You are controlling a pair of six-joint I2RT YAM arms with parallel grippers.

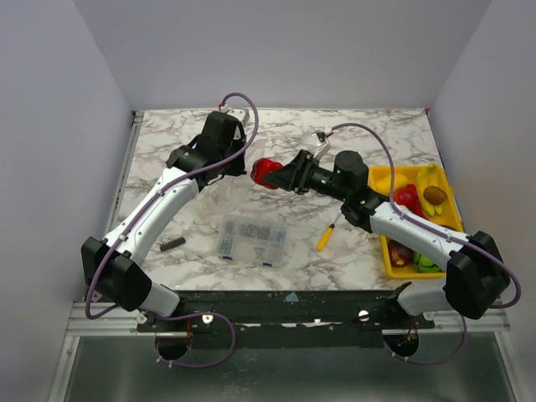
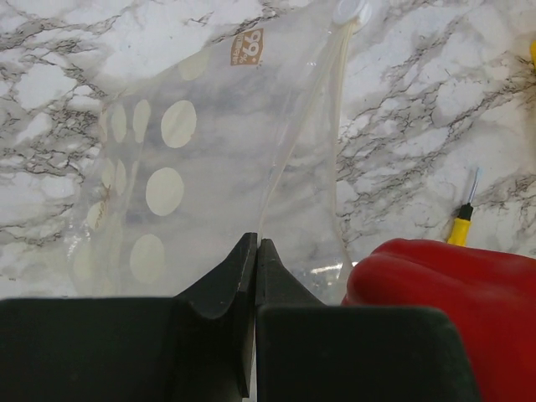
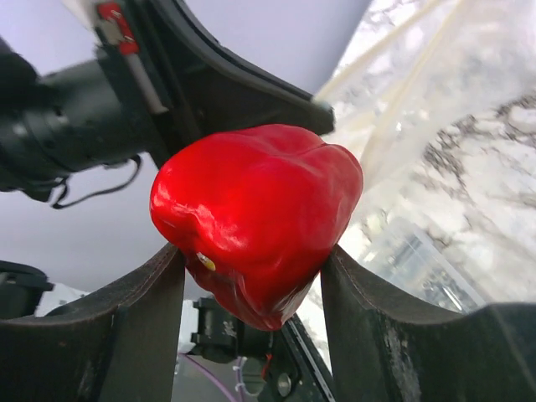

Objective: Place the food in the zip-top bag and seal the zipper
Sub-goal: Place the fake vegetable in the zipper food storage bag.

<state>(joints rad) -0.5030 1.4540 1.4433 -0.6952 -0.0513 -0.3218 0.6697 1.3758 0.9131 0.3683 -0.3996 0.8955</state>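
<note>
My right gripper (image 1: 275, 174) is shut on a red toy pepper (image 1: 266, 172), held in the air right beside my left gripper (image 1: 239, 170). In the right wrist view the pepper (image 3: 255, 213) sits between both fingers. My left gripper (image 2: 256, 244) is shut on the rim of the see-through zip-top bag (image 2: 209, 159), which hangs down over the marble; the pepper (image 2: 444, 293) shows at its lower right. The bag (image 1: 236, 197) is faint in the top view. More toy food (image 1: 416, 201) lies in the yellow tray at the right.
A rigid clear compartment box (image 1: 251, 239) lies at the front middle. A yellow-handled screwdriver (image 1: 325, 236) lies to its right, also in the left wrist view (image 2: 459, 228). The yellow tray (image 1: 447, 219) stands at the right edge. A small black part (image 1: 172, 244) lies front left.
</note>
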